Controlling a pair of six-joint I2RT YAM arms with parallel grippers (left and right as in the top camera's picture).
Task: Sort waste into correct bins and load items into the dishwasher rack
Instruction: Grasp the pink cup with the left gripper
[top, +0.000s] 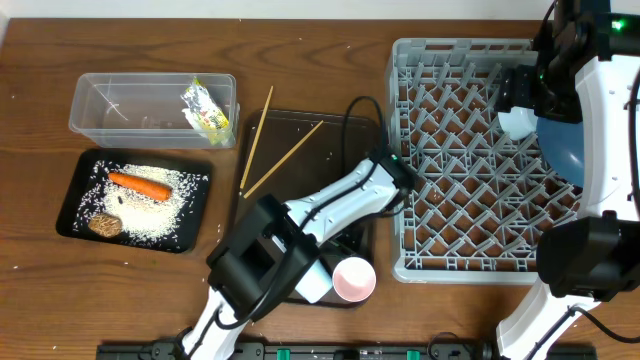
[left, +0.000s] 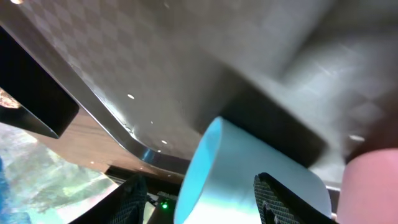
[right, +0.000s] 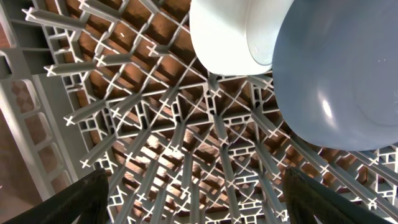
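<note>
A small light blue cup (left: 249, 168) lies on its side on the dark brown serving tray (top: 330, 135). My left gripper (left: 205, 202) is open and straddles it: one finger is in front of the cup's wall, the other stands clear of its rim. A pink cup (top: 353, 278) lies next to it. Two chopsticks (top: 285, 158) rest across the tray's far left corner. In the grey dishwasher rack (top: 470, 160) a dark blue plate (right: 342, 68) and a white bowl (right: 233, 37) stand on edge. Above the pegs my right gripper (right: 196, 205) hangs open with nothing between its fingers.
The clear tub (top: 150, 105) at the back left holds a yellow-green wrapper (top: 205, 105). In front of it the black tray (top: 80, 190) holds a carrot (top: 140, 184), loose rice (top: 160, 215) and a brown lump (top: 104, 226). My left arm lies across the serving tray.
</note>
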